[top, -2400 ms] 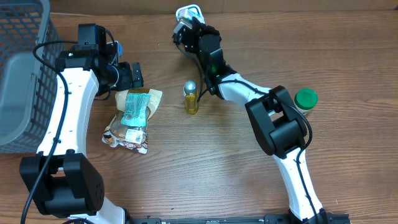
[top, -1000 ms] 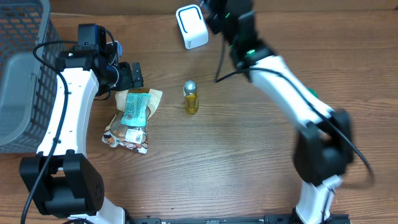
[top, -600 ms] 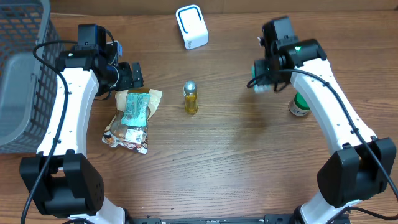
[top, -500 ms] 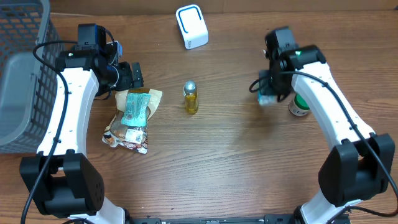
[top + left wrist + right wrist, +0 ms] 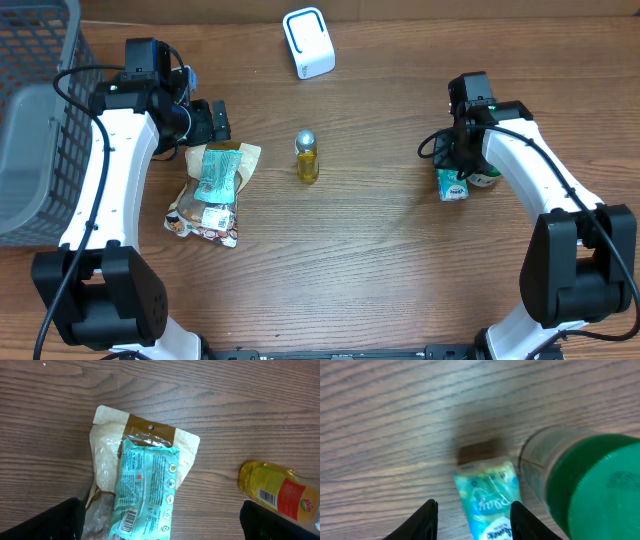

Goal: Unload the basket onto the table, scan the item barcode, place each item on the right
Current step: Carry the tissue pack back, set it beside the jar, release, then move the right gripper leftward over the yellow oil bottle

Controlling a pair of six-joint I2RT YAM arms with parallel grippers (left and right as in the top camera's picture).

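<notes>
The small teal packet [image 5: 487,495] lies flat on the worktop [image 5: 350,280] toward its right edge, just beside a green-lidded jar [image 5: 590,480]. The right gripper [image 5: 475,504] stands over it with its jaws partly spread, one to each side. From the wrist view I can't say whether either pad touches the wrapper, but it doesn't look clamped.

The white scanner [image 5: 308,42] sits well apart, at the far edge. So I'd judge the step in hand is at the packet itself, either a release or the start of a grasp, not the scan. If the packet is yet to be read, the next move calls for closing squarely on it, clear of the jar, and carrying its barcode face to the scanner.

The left gripper [image 5: 213,122] hangs wide open over the snack pouches [image 5: 210,190] near the left edge.
</notes>
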